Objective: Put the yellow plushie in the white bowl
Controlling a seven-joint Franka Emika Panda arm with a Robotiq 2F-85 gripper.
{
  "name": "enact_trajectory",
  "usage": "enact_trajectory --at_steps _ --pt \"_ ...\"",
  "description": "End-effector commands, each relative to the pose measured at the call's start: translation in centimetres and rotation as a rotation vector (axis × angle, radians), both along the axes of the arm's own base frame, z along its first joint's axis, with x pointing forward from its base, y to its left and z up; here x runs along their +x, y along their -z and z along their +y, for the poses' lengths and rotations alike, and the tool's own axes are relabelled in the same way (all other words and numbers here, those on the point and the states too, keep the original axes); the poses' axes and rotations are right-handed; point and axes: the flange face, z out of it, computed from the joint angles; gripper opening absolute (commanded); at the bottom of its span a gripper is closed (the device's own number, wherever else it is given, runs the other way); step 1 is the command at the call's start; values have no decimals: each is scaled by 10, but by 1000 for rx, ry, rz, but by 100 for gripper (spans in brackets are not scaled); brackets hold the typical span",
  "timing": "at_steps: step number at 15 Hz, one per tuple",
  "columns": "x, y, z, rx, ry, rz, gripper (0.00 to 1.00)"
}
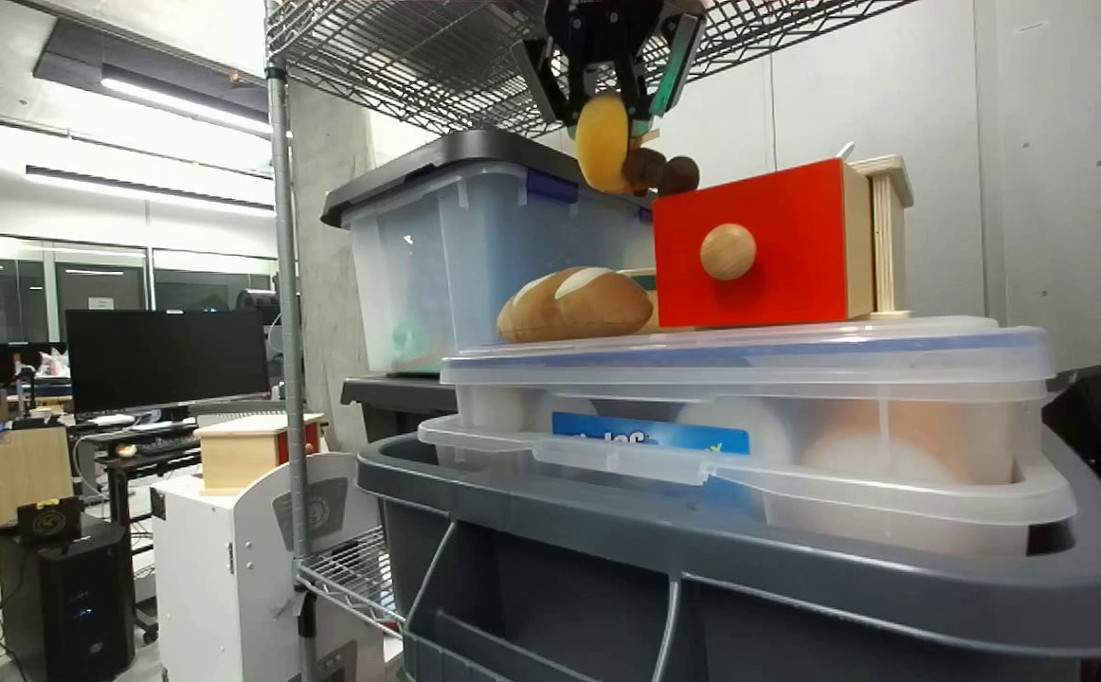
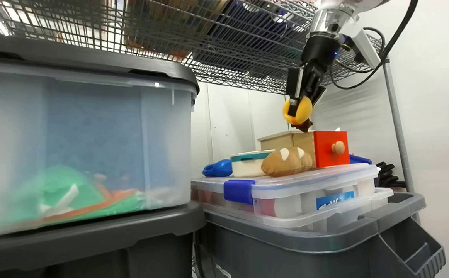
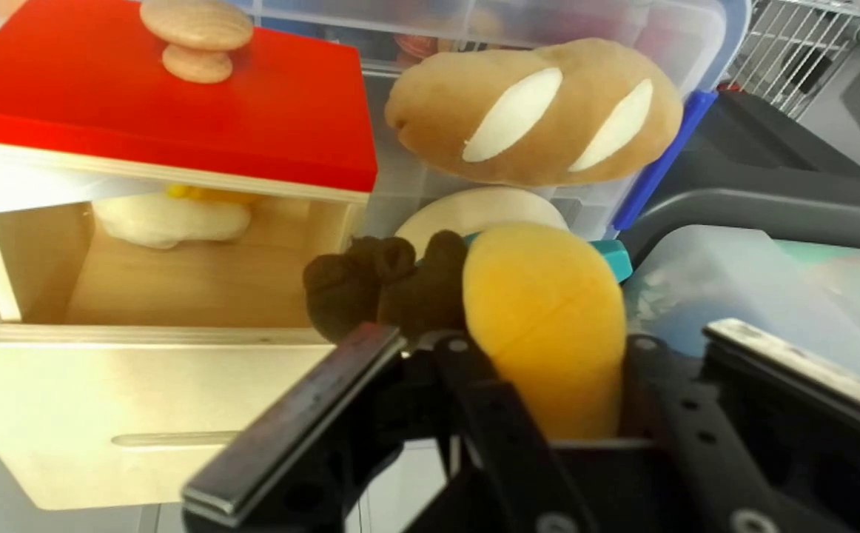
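Note:
The yellow plushie [image 3: 548, 296] has a rounded yellow body and dark brown knobbly parts on one side. It also shows in both exterior views [image 1: 603, 142] [image 2: 303, 110]. My gripper [image 3: 545, 348] is shut on its yellow body and holds it in the air above the clear bin. A white bowl-like container [image 2: 245, 168] with a teal rim sits on the bin lid, behind the brown bread plushie. In the wrist view the white container [image 3: 474, 211] is partly covered by the held plushie; I cannot see inside it.
The bread plushie [image 3: 533, 111] lies beside the white container. A wooden box with a red drawer [image 1: 749, 246] stands beside it; a pale thing lies in the open drawer. A tall clear bin [image 2: 93, 135] stands alongside. A wire shelf [image 2: 151, 34] hangs close above my arm.

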Motion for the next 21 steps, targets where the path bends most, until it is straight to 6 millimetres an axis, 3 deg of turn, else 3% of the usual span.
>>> enact_trajectory --at_steps 1,8,21 --pt "-2 -15 15 -4 -26 -18 6" --pt "1 -30 39 -15 -63 -48 6" --pt "18 -29 36 -11 -37 -35 6"
